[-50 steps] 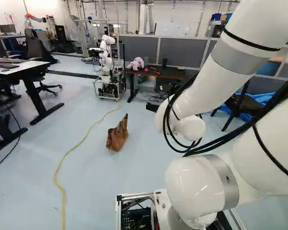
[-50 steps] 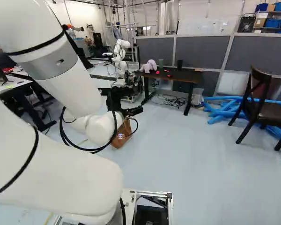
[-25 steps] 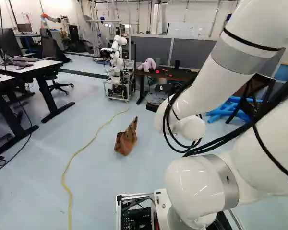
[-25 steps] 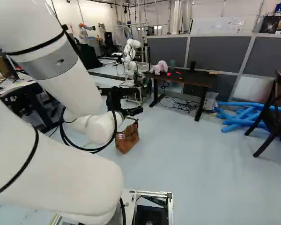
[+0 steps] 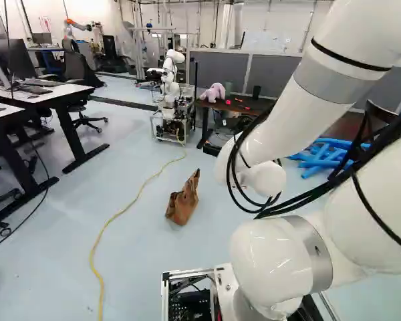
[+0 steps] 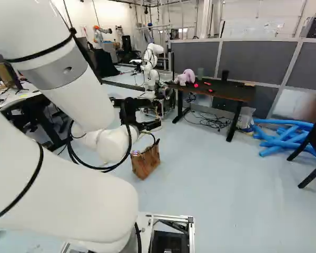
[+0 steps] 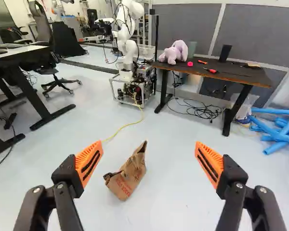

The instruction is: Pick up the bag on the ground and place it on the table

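Lab floor (image 5: 140, 281), pale blue and smooth; a yellow cable (image 5: 120, 212) runs along it, left of the target in the left base view. Beyond stands a dark-topped desk (image 6: 229, 92) with a lilac plush toy (image 7: 177, 52) on it. Target: brown paper bag (image 7: 127, 175), on the floor, short of the desk.

Hand (image 7: 149, 147): released, nothing in its grasp; the two orange pads (image 7: 90, 161) stand wide apart. Bag lies ahead of the hand and lower, within the span between the pads as the wrist view shows it, but off the midline, towards the left finger. It does not appear to touch either finger.

Long axis of bag: slanting, from a broad folded base up to a narrow peak, the peak leaning right and away from the hand. Whether it stands fully or is partly slumped, cannot tell.

Step in hand, as judged: approach. Next move should carry the hand forward and down, with a small correction left to centre on the bag. Closing across the narrow upper part seems best; thin paper may crumple, or tip if one pad arrives first.
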`<state>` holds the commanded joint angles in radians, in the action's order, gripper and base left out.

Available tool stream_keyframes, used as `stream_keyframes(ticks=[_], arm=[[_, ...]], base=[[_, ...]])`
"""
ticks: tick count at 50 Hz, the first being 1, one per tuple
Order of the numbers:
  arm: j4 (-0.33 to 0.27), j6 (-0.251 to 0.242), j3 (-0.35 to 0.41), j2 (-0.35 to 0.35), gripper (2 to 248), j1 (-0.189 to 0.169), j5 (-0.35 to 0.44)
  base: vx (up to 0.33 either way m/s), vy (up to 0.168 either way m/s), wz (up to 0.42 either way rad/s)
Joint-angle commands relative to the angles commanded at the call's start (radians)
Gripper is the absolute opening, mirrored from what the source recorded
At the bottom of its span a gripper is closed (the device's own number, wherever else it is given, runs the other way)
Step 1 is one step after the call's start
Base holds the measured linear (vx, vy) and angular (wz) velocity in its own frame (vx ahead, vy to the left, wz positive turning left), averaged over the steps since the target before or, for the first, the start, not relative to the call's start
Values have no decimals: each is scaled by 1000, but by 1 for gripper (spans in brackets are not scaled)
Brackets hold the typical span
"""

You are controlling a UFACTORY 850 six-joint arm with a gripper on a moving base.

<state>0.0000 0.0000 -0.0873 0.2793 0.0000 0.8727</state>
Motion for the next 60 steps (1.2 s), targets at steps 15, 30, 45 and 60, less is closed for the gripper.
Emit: stream_keyframes(ticks=[15, 30, 45, 60], arm=[[0, 0, 0, 0, 247, 0, 0], [0, 0, 0, 0, 247, 0, 0], [0, 0, 0, 0, 247, 0, 0], [0, 0, -29, -34, 247, 10, -1]], base=[[173, 72, -16], [177, 79, -17], [173, 82, -20], [93, 42, -10]])
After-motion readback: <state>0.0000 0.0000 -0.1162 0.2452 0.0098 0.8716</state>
